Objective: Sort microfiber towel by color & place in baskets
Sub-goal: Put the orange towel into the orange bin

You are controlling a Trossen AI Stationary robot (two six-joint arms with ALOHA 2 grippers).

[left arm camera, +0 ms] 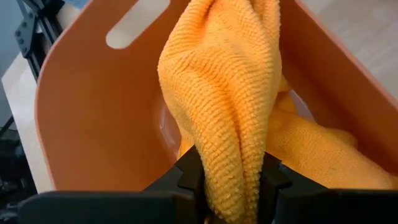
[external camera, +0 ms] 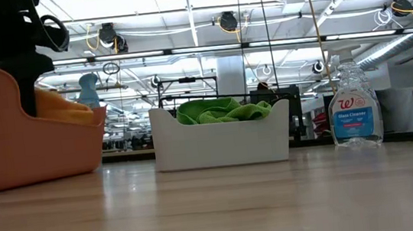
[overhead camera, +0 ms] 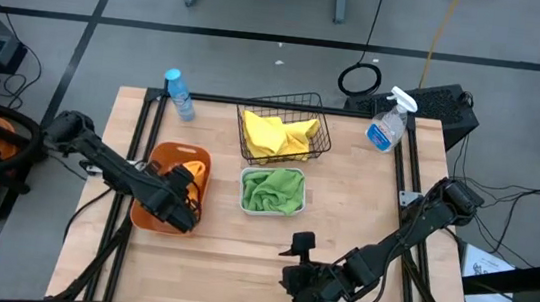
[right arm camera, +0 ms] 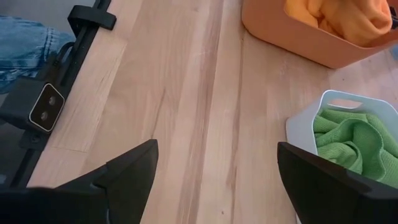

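My left gripper (overhead camera: 183, 192) is over the orange rounded tub (overhead camera: 155, 161) at the table's left, shut on an orange microfiber towel (left arm camera: 224, 106). More orange towel (left arm camera: 317, 155) lies on the tub's floor. The white bin (overhead camera: 270, 208) at the table's middle holds green towels (overhead camera: 273, 189). Behind it, the black wire-mesh basket (overhead camera: 290, 103) holds yellow towels (overhead camera: 276, 135). My right gripper (right arm camera: 214, 180) hovers open over bare wood near the table's near edge, touching nothing. My left gripper pinches a bunched fold of the orange towel (left arm camera: 229, 177) between its two fingers (left arm camera: 186, 177), inside the tub. The towel runs forward from the fingers in thick folds, and its far part joins the towel heap on the tub's floor.
A glass cleaner spray bottle (overhead camera: 388, 121) stands at the table's far right. A small water bottle (overhead camera: 179, 94) stands at the far left. Bare wood (overhead camera: 229, 257) stretches along the near side, between the tub and my right gripper. A person's jeans (right arm camera: 25, 37) show beyond the table edge.
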